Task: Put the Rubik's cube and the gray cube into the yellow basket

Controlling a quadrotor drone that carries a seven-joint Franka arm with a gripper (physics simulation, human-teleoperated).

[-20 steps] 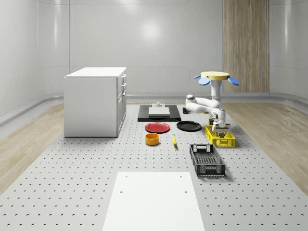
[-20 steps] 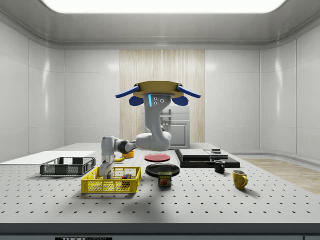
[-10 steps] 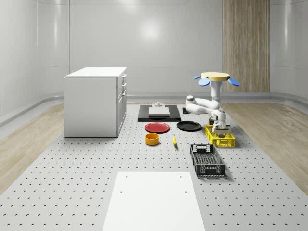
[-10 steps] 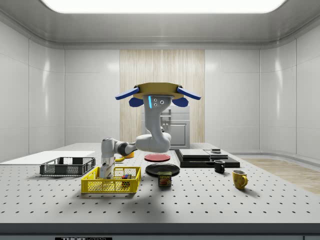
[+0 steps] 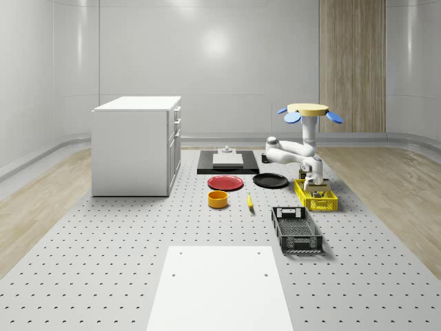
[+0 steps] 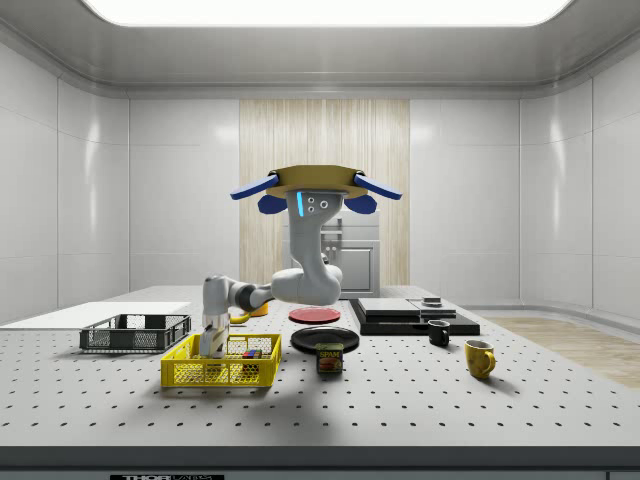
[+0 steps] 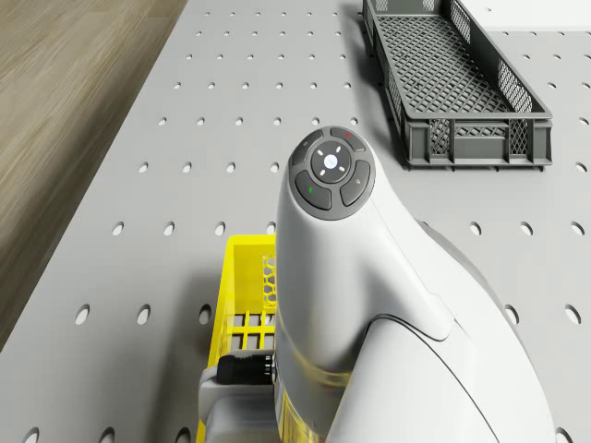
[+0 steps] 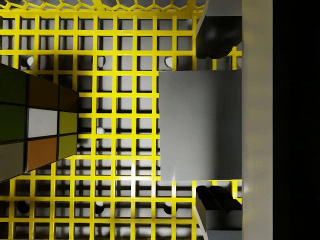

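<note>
Rubik's cube (image 8: 35, 127) is seen lying on the mesh floor of the yellow basket (image 8: 125, 60); the gray cube (image 8: 200, 125) is seen beside it in the same basket, apart from it; a dark fingertip (image 8: 217, 37) is seen at one side of the gray cube and another at the opposite side, so the claw (image 8: 216, 120) is spread about the cube's width around it, though whether the pads press on it cannot be told; the basket stands near the table's (image 5: 103, 262) right edge in the whole-scene view; the drone (image 6: 315, 185) hovers beside the basket, its arm (image 6: 300, 283) reaching down into it; a dark gray crate (image 5: 296, 229) lies nearby.
</note>
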